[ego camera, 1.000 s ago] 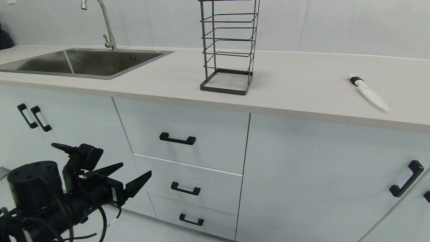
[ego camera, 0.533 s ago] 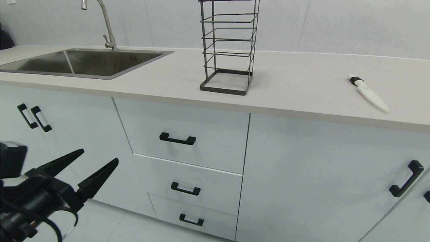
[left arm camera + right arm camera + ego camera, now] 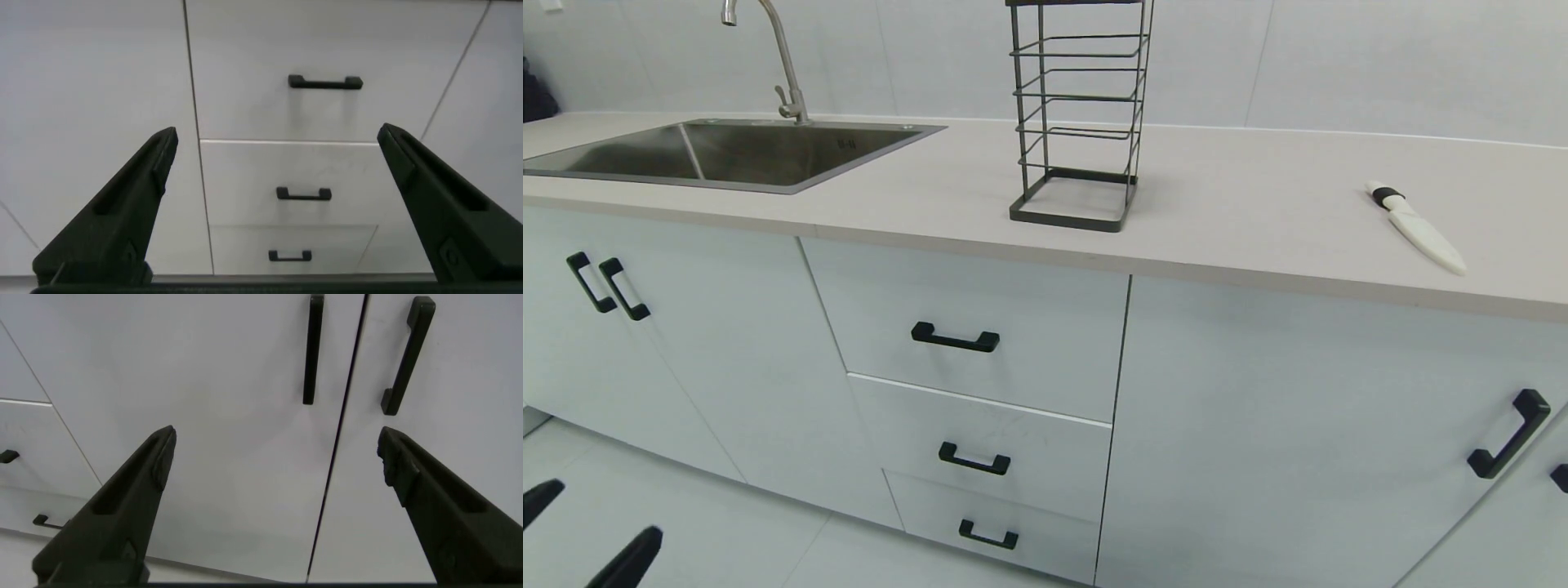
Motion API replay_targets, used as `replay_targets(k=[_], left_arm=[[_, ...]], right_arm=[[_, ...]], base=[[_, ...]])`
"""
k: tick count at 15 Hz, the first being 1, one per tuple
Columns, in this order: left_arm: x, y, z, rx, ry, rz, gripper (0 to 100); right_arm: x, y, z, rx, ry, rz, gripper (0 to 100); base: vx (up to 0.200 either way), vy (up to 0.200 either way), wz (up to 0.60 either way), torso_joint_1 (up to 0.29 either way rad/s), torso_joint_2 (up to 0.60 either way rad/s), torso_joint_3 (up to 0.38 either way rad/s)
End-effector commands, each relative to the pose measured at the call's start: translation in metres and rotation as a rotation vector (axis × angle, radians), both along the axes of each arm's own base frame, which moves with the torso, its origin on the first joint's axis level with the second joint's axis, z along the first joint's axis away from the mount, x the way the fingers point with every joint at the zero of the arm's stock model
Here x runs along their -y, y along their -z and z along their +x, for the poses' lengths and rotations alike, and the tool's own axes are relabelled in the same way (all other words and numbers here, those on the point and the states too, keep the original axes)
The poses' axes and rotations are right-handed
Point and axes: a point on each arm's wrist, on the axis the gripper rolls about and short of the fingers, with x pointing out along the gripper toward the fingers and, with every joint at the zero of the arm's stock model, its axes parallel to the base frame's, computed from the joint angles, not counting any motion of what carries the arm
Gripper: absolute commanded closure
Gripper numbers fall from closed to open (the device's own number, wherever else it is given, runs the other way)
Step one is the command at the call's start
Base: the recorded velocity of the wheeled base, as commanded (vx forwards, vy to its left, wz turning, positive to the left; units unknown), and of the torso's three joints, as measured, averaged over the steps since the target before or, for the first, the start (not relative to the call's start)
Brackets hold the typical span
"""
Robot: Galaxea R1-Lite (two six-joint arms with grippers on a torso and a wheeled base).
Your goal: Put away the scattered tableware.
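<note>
- White slim knife with a black band [image 3: 1414,226] is lying flat on the pale countertop [image 3: 1258,188], well above and far to the right of the left claw [image 3: 609,508].
- Left claw is hanging low before the white drawer fronts [image 3: 286,163], its jaws spread wide and holding nothing.
- Right claw [image 3: 276,433] is facing the white cabinet doors [image 3: 245,416], its jaws also wide apart and empty.

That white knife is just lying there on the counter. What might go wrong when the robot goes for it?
The knife lies flat near the front edge of the counter, so a clumsy nudge might push it off. The left gripper and the right gripper, both open, sit low before the cabinet fronts. When they rise, they might catch the protruding handles or the counter's overhang.
</note>
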Motion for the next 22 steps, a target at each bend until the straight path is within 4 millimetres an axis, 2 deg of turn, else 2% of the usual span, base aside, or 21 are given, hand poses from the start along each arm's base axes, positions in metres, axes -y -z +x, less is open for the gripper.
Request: replay_targets(k=[1,3,6,8,14,18,22], left_arm=[[0.0,0.027,-0.036,0.081,-0.012,0.004,0],[0.0,0.048,-0.041,-0.029,-0.02,0.018,0],[-0.003,0.047,-0.041,-0.014,-0.16,0.04,0],[-0.005,0.053,-0.041,-0.076,-0.243,0.079,0],[-0.004,0.052,-0.04,-0.043,-0.208,0.135,0],[-0.005,0.052,-0.04,-0.064,-0.21,0.059,0],[-0.005,0.052,-0.04,-0.064,-0.209,0.06,0]], right_arm=[[0.0,0.0,0.0,0.001,0.0,0.0,0],[0.0,0.0,0.0,0.0,0.0,0.0,0],[0.0,0.0,0.0,-0.002,0.0,0.0,0],[0.0,0.0,0.0,-0.002,0.0,0.0,0],[0.0,0.0,0.0,0.0,0.0,-0.003,0],[0.0,0.0,0.0,0.0,0.0,-0.002,0],[0.0,0.0,0.0,0.0,0.0,-0.002,0]], base=[[0.0,0.0,0.0,0.0,0.0,0.0],[0.0,0.0,0.0,0.0,0.0,0.0],[0.0,0.0,0.0,0.0,0.0,0.0],[0.0,0.0,0.0,0.0,0.0,0.0],[0.0,0.0,0.0,0.0,0.0,0.0],[0.0,0.0,0.0,0.0,0.0,0.0],[0.0,0.0,-0.45,0.003,0.0,0.002]])
